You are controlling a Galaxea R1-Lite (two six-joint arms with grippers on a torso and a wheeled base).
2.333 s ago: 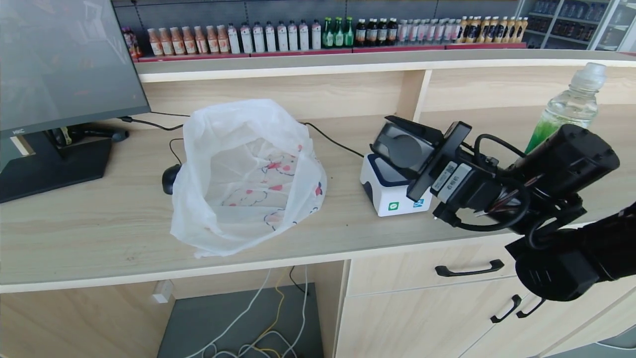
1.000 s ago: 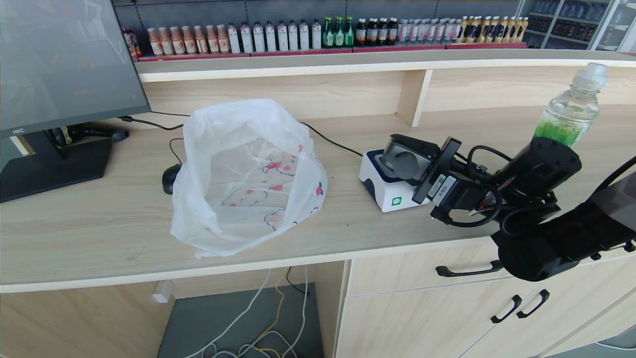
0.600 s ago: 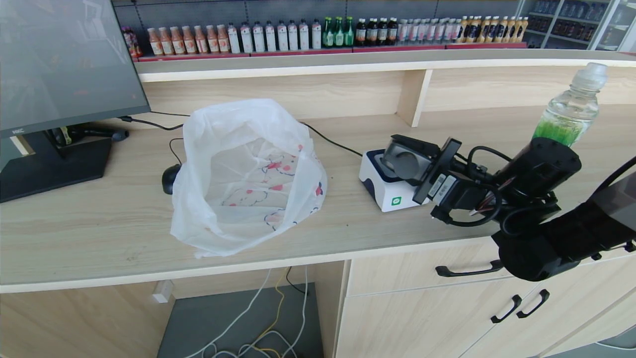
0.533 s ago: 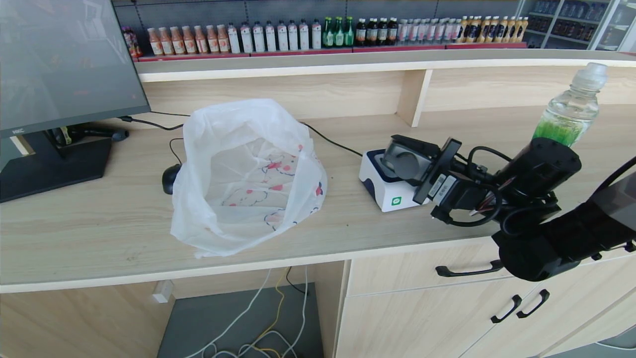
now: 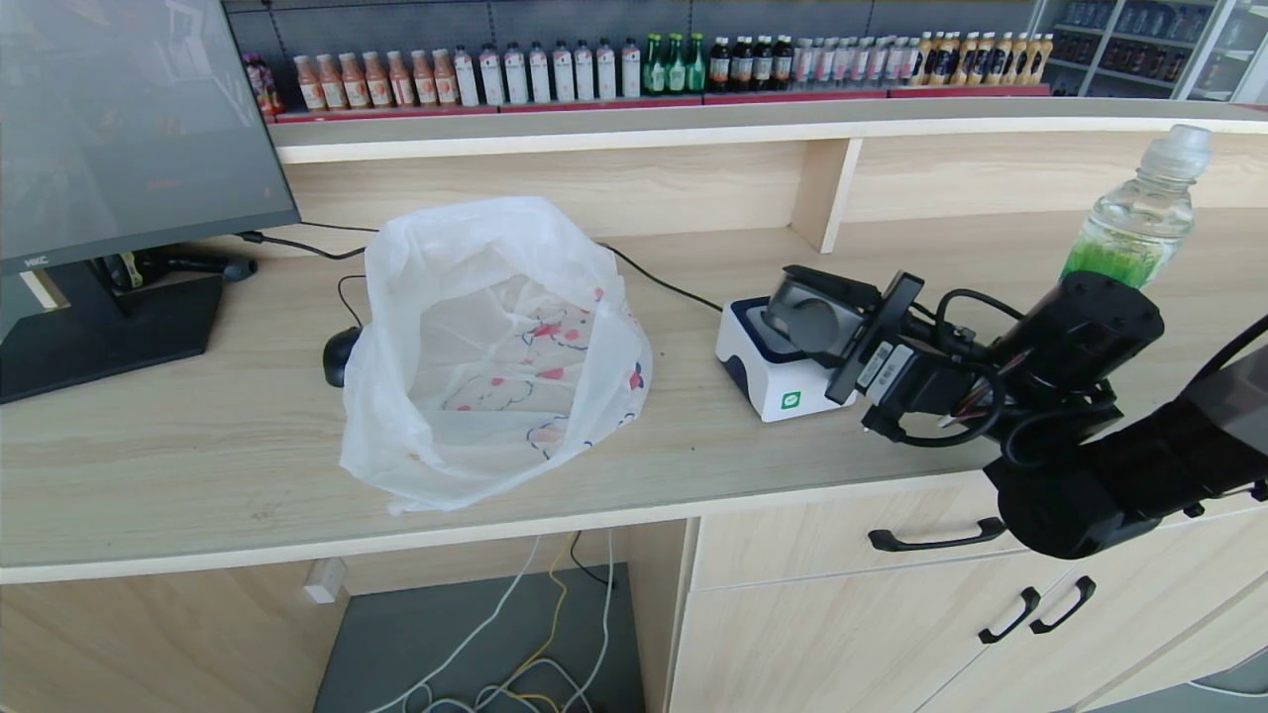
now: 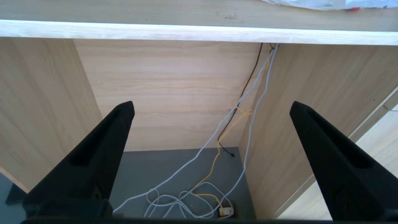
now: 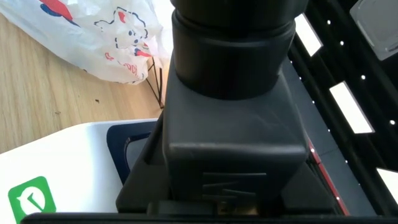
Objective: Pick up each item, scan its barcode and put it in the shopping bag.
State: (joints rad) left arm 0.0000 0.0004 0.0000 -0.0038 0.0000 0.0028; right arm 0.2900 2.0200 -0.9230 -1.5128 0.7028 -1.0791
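Note:
My right gripper (image 5: 840, 329) is shut on a black boxy item with a round cap (image 5: 807, 312), held just over the white scanner box (image 5: 771, 384) on the counter. In the right wrist view the black item (image 7: 230, 124) hangs close above the scanner (image 7: 62, 168), with the bag (image 7: 93, 37) beyond it. The white shopping bag (image 5: 495, 347) with red prints stands open left of the scanner. A clear bottle with a green label (image 5: 1134, 223) stands behind the right arm. My left gripper (image 6: 211, 109) is open below the counter edge, facing the cables underneath.
A monitor (image 5: 119, 119) on a black base stands at the far left, and a black mouse (image 5: 339, 355) lies beside the bag. A raised wooden shelf (image 5: 634, 139) runs along the counter's back. Drawers with black handles (image 5: 936, 540) sit below the right arm.
The right arm has lowered the black item from above the scanner to just over its top. In the last second it has barely moved.

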